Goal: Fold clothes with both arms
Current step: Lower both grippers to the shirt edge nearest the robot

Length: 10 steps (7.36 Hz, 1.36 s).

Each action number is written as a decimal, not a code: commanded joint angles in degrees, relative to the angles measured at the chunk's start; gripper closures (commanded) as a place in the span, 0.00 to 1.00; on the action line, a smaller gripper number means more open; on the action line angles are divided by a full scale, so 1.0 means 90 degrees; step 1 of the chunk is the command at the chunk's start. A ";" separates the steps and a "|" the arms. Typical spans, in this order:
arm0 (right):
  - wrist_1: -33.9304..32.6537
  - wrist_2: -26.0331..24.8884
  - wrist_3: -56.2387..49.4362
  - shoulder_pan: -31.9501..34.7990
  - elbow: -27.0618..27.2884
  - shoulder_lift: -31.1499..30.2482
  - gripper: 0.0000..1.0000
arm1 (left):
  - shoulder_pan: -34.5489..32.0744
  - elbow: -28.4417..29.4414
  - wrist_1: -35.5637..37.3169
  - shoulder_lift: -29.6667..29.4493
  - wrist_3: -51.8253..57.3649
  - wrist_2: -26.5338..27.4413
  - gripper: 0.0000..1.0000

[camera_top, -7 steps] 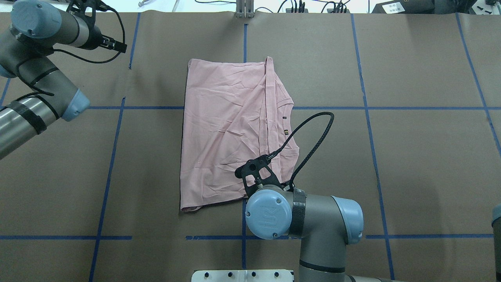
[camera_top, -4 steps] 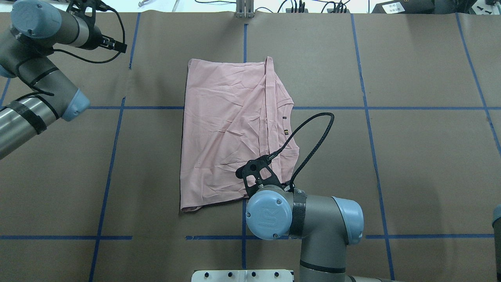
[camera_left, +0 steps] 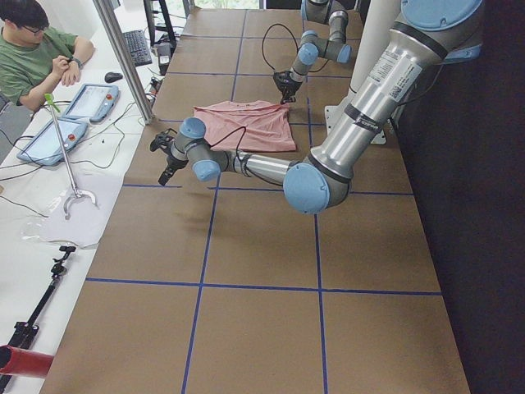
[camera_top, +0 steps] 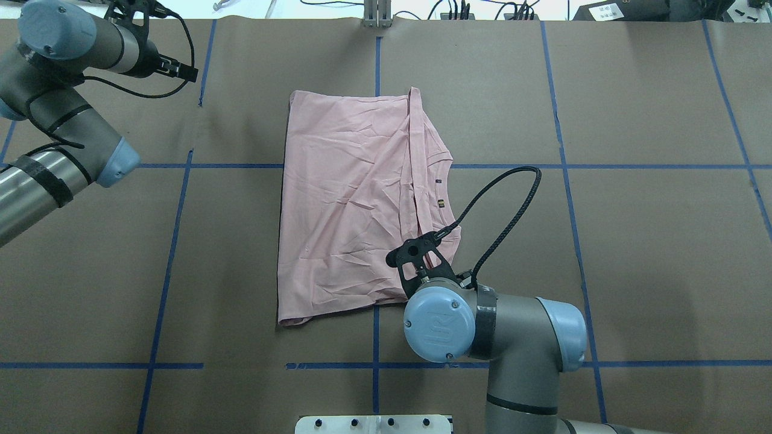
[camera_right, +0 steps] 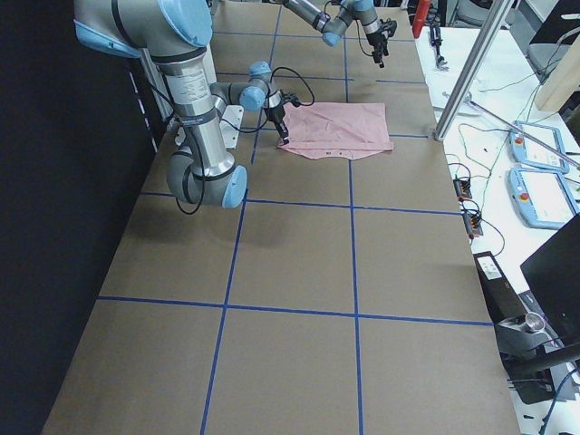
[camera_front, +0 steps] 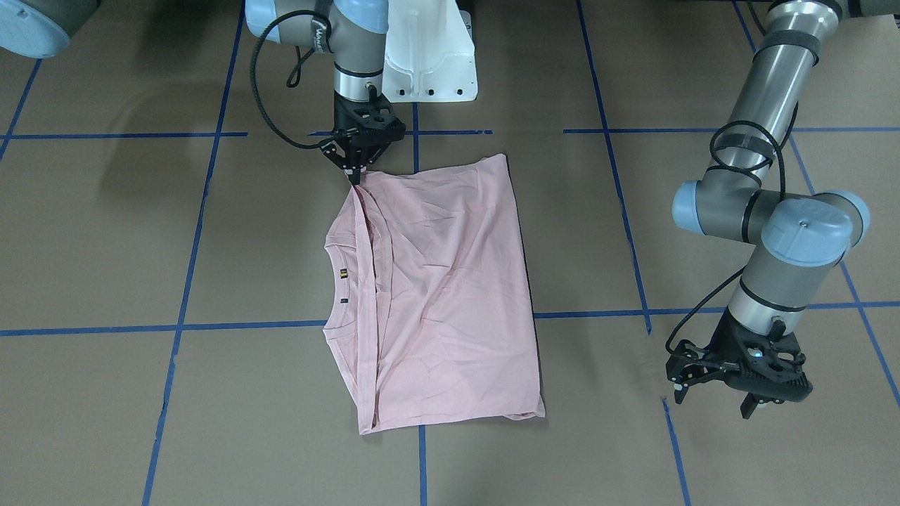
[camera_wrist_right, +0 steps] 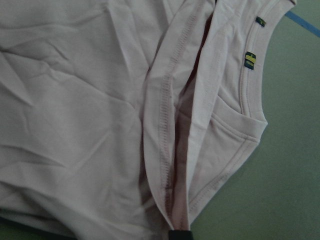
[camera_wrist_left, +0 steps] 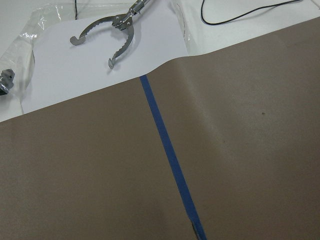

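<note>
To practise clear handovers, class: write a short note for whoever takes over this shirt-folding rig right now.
Right gripper: jaws closed, seemingly pinching the T-shirt at its collar-side corner nearest the robot's base.
Left gripper: jaws open, empty, over the bare table, well apart from the shirt.
Done: the shirt lies flat mid-table, partly folded, with a layer doubled over beside the collar.
Left: probably draw the pinched corner outward, lay it flat and let go, bring the left gripper over, and finish folding.

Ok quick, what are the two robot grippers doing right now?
Left gripper: open, holding nothing.
Right gripper: shut on a collar-side corner of the pale pink short-sleeved T-shirt.
</note>
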 commanded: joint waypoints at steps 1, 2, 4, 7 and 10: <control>0.0006 0.0000 0.0564 -0.0166 0.0155 -0.0329 1.00 | 0.0005 -0.0007 0.0001 0.0000 0.0001 0.0000 0.00; -0.0003 0.0000 0.0693 -0.0187 0.0204 -0.0339 1.00 | 0.0005 -0.0007 0.0001 0.0000 0.0001 0.0000 0.00; -0.0003 0.0000 0.0840 -0.0206 0.0243 -0.0398 1.00 | 0.0005 -0.0007 0.0001 0.0000 -0.0009 0.0000 0.00; 0.0064 0.0106 0.0851 -0.0071 0.0543 -0.0330 0.00 | -0.0005 -0.0104 0.0021 0.0000 -0.0057 -0.0252 0.00; 0.2174 0.0897 0.1123 0.0457 0.0956 -0.1058 0.00 | 0.0238 -0.1612 0.0080 0.0758 -0.1516 -0.0976 0.00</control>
